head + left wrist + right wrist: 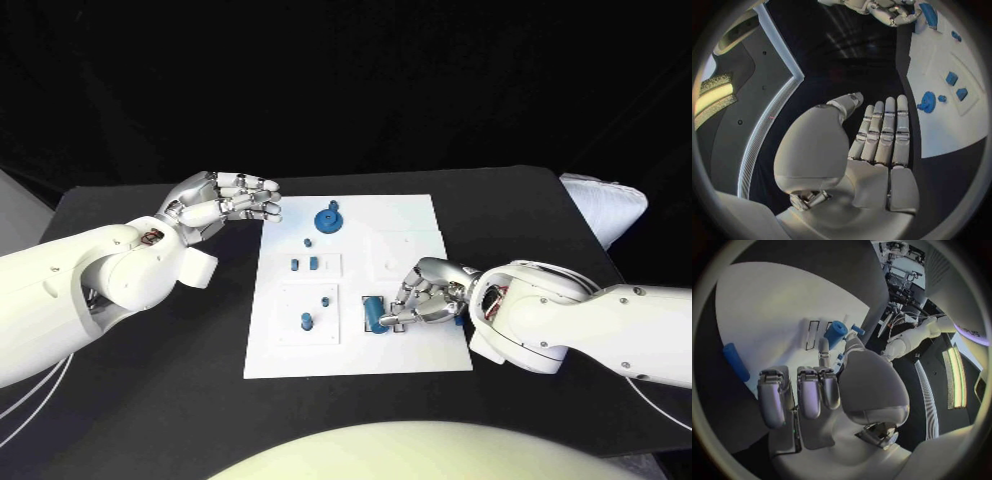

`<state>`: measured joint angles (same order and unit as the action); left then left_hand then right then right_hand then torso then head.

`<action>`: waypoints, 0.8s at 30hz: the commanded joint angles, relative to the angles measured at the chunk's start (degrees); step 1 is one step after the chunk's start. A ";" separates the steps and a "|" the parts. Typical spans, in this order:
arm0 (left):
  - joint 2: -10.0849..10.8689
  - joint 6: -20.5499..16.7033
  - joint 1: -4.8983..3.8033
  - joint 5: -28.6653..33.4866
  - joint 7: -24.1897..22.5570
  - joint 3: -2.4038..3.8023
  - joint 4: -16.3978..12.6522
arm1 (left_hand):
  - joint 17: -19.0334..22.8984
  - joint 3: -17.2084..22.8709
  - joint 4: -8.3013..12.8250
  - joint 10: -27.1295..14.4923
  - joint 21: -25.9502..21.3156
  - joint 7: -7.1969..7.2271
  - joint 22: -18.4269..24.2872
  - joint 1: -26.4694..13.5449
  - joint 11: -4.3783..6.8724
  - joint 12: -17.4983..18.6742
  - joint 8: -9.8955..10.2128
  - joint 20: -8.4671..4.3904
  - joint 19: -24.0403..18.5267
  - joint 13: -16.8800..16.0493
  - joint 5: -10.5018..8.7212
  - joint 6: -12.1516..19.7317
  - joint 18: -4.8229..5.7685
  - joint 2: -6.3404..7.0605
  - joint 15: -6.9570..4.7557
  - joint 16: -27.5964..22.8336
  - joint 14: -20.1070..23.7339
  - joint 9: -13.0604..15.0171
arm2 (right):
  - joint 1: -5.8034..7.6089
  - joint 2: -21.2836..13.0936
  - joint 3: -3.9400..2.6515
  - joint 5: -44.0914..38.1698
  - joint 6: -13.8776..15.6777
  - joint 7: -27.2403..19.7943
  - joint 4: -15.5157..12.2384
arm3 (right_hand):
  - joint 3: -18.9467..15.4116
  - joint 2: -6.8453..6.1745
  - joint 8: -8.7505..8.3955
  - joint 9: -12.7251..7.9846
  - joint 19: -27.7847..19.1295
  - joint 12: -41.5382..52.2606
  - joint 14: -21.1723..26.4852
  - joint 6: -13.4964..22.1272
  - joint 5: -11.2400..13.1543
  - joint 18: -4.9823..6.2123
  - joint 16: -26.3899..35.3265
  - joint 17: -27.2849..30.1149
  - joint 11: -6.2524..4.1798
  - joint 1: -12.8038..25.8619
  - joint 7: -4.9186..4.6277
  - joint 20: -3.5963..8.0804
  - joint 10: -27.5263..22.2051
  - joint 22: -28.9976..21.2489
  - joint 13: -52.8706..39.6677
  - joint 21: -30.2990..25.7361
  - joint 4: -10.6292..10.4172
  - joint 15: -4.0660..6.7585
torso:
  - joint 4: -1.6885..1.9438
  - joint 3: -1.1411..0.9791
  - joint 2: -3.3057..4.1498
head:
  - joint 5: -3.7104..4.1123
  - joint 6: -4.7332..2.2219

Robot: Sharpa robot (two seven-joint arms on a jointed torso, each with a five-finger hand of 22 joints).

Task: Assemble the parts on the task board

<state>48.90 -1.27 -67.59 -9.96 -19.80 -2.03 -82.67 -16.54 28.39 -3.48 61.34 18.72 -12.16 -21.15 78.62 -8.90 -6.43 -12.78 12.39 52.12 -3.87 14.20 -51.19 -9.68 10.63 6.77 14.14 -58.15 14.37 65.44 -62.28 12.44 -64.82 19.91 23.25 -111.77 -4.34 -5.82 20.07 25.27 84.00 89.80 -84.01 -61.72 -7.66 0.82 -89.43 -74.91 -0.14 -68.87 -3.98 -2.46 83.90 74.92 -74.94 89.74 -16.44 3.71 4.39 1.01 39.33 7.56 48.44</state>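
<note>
Head view: white task board [418, 215] lies mid black worktop [144, 400].

L robot hand [224, 203] hovers over the worktop just beside the board's far L corner, fingers nearly straight, nothing in them. L wrist view shows the same robot hand [879, 145] w/ fingers side by side and straight, palm bare, board [942, 125] off to one side.

R robot hand [421, 295] hovers over the board's near R part, fingers bent down beside a blue cylinder [375, 313]; fingertips look to touch it, but whether it is truly gripped cannot be told. R wrist view: robot hand [817, 390] w/ fingers curled, a blue cylinder-like part [835, 333] just past the fingertips, a 2nd blue bar [736, 361] lying well apart on the board [773, 305].

Other parts on the board, head view: round blue disc [330, 218] near the far edge; small peg [310, 242] just nearer; two small pieces [303, 264] side by side in a recessed square; two pieces [307, 320] in the near L square.
</note>
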 commanded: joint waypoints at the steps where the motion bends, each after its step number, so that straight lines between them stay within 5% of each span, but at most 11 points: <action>1: -0.10 0.64 0.01 0.21 -0.33 0.03 -0.07 | -0.05 -0.09 -0.32 0.22 -0.21 0.08 0.05 0.26 -0.28 0.22 -0.15 0.08 0.27 0.00 0.00 -0.11 -0.60 -0.16 0.02 -0.40 -0.50 -0.09 | -0.04 -0.24 0.00 -1.31 -2.41 -3.60 -0.06 | 0.52 0.11 0.26 0.02 6.00 0.20 -5.72 0.12 0.37 -0.82 -0.10 -13.93 -0.43 -1.21 0.31 0.60 6.10 15.08 -15.06 0.26 -0.15 0.50 | 0.06 0.02 0.01 | -0.01 0.01; 9: -0.10 0.64 0.01 0.21 -0.28 0.03 -0.08 | -0.05 -0.09 -0.32 0.22 -0.21 0.08 0.05 0.26 -0.28 0.22 -0.15 0.08 0.27 0.00 0.00 -0.11 -0.60 -0.16 0.02 -0.40 -0.50 -0.09 | -0.04 -0.19 0.00 -1.30 -2.72 -3.20 0.49 | 1.04 0.32 0.29 -0.03 6.00 0.20 -5.72 0.15 0.49 -0.82 -0.11 -13.93 -0.45 -2.15 0.32 0.62 6.10 15.08 -15.06 0.26 -0.13 0.52 | 0.08 0.10 0.02 | -0.10 0.16; 17: -0.05 0.54 0.01 0.21 -0.20 0.03 -0.14 | -0.11 -0.08 -0.38 0.23 -0.26 0.02 0.08 0.24 -0.29 0.24 -0.15 0.06 0.33 0.01 0.00 -0.12 -0.60 -0.22 0.01 -0.43 -0.54 -0.13 | -0.07 0.97 0.00 -1.75 -1.85 -1.36 1.69 | 2.94 2.58 0.17 -0.33 6.00 0.20 -5.70 0.26 0.12 -0.82 -0.06 -13.83 -0.45 -4.41 0.31 0.66 6.10 15.08 -15.06 0.26 -0.13 0.54 | 0.09 0.10 0.01 | -0.13 0.30; 24: -0.02 0.53 0.01 0.21 -0.15 0.03 -0.21 | -0.13 -0.10 -0.43 0.17 -0.29 -0.08 0.10 0.20 -0.34 0.28 -0.11 0.06 0.36 0.02 0.00 -0.06 -0.60 -0.21 0.02 -0.44 -0.55 -0.16 | -0.26 2.36 0.00 -2.91 -1.04 0.00 2.52 | 3.19 2.65 0.14 -0.40 6.00 0.20 -5.69 0.27 -0.34 -0.82 -0.04 -13.79 -0.48 -4.69 0.34 0.66 6.10 15.08 -15.06 0.26 -0.05 0.55 | 0.06 0.09 0.01 | -0.04 0.29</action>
<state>48.93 -1.28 -67.59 -9.96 -19.70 -2.04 -82.71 -16.62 28.22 -3.65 61.34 18.74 -12.16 -21.10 78.62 -8.90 -6.43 -12.78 12.39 52.12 -3.87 14.20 -51.19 -9.68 10.63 6.77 13.92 -58.15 14.25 65.30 -60.04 12.43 -66.22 18.72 22.25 -109.34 -1.47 -3.40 20.07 24.91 84.01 89.80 -84.01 -61.52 -7.66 0.81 -89.43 -74.91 -0.14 -73.23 -3.77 -2.05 83.90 74.90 -74.92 89.74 -16.44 3.71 4.48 1.12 39.34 7.47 48.77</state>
